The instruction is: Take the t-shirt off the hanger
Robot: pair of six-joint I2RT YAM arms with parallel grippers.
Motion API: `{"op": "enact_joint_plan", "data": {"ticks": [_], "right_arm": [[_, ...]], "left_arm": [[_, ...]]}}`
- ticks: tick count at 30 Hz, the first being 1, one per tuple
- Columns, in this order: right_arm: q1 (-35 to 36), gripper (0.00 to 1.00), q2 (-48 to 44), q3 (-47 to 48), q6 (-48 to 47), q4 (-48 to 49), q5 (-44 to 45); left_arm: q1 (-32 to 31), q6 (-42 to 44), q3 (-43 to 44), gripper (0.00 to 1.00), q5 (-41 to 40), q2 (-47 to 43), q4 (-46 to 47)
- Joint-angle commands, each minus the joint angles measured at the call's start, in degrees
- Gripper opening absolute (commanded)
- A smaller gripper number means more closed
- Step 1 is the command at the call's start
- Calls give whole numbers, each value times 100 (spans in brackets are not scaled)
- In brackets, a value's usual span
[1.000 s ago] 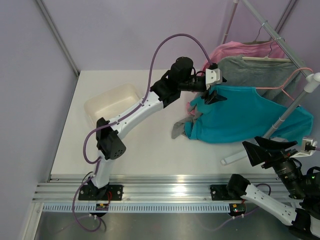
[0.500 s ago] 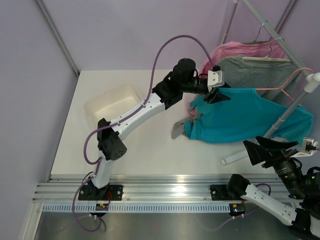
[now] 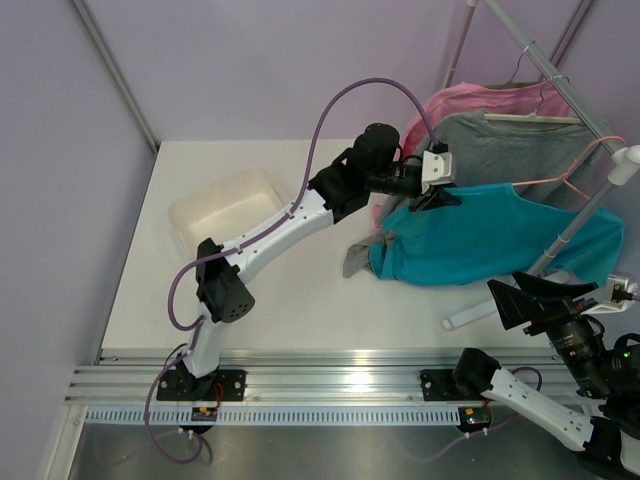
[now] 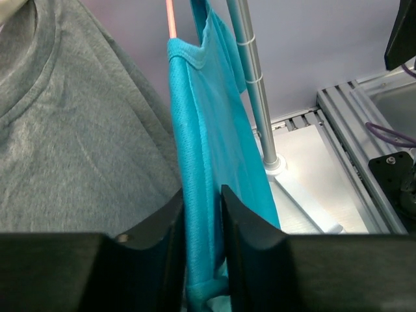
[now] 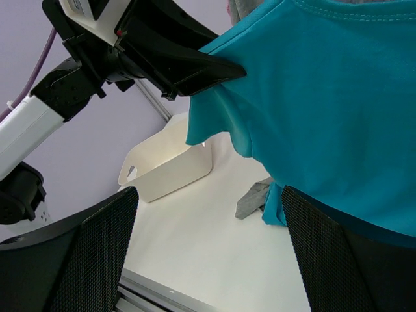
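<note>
The teal t-shirt (image 3: 500, 235) hangs on the thin pink wire hanger (image 3: 572, 165) from the rack rail, its lower hem resting on the table. My left gripper (image 3: 437, 195) is at the shirt's left shoulder, and its two black jaws are shut on a fold of the teal cloth (image 4: 208, 130). The right wrist view shows the same pinch, left gripper (image 5: 221, 68) on the t-shirt (image 5: 338, 97). A bit of the pink hanger (image 4: 171, 16) shows above the collar. My right gripper (image 3: 545, 300) hovers at the near right, open and empty, fingers (image 5: 84, 253) wide apart in front of the shirt.
A grey shirt (image 3: 520, 140) and a pink shirt (image 3: 470, 100) hang behind the teal one on the metal rail (image 3: 560, 75). The rack's upright pole (image 4: 253, 84) stands just in front of the shirt. A white bin (image 3: 222, 210) sits at the table's left. A grey cloth end (image 3: 358, 255) lies on the table.
My left gripper has slid slightly right onto the shirt's shoulder and its jaws have closed from wide apart onto the teal cloth. The right arm has stayed put.
</note>
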Motion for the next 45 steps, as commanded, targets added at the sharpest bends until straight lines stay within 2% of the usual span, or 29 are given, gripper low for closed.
{"op": "enact_joint_plan", "data": {"ticks": [1,3,4,13,17,22,30,45], "right_arm": [[40,99,-321,-21,-163,131,117],[40,100,-322,-21,-163,122,135],[40,99,-322,-21,-163,130,144],[40,99,-295,-21,-145,113,135],[40,100,-295,-21,-145,95,179],[40,99,-286,-21,-137,87,231],[40,99,-269,-21,-128,113,311],[40,100,-111,-4,-128,69,416]], "left_arm": [[-40,25,35,21,-254,-122,64],[-110,25,35,0,-439,-157,143],[-137,-79,0,0,-709,-218,231],[-322,-571,-114,0,-1476,-456,960],[-322,-862,-386,0,-1599,-711,1460],[-322,-977,-702,0,-2205,-1071,1812],[-322,-1099,-1230,0,-2417,-1510,2331],[-313,-959,-2162,0,-2733,-2354,2078]]}}
